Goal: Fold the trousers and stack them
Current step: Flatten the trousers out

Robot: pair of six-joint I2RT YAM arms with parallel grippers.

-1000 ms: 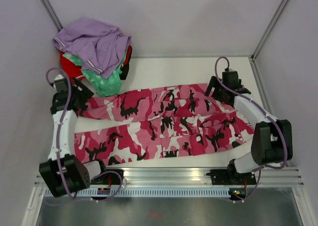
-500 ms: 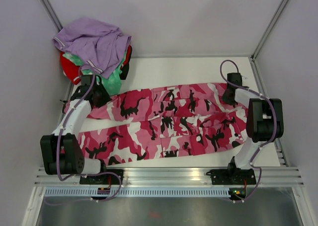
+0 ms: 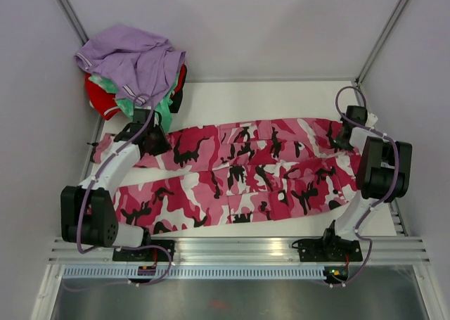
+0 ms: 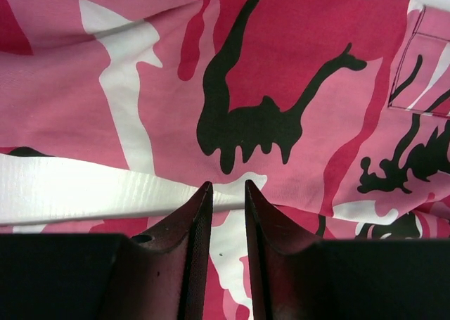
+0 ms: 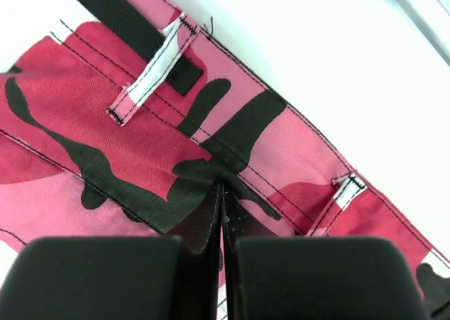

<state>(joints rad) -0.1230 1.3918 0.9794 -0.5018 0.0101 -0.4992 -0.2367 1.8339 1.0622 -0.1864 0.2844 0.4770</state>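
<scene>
The pink camouflage trousers (image 3: 239, 172) lie spread across the white table, waist at the right and both legs running left. My left gripper (image 3: 153, 143) is over the upper leg near its left end. In the left wrist view its jaws (image 4: 226, 188) stand a narrow gap apart, and the trousers (image 4: 281, 67) lie below that gap. My right gripper (image 3: 346, 133) is at the waist's far right corner. Its jaws (image 5: 222, 186) are shut tight on the stitched waistband of the trousers (image 5: 105, 137), between two white belt loops.
A pile of other clothes (image 3: 133, 67), lavender on top of green and red, sits in the back left corner, close behind my left gripper. Walls close in the table on the left, back and right. A metal rail (image 3: 239, 248) runs along the near edge.
Both grippers have closed. The left one slid right along the upper leg. The right one moved right to the table's edge, drawing the waistband with it.
</scene>
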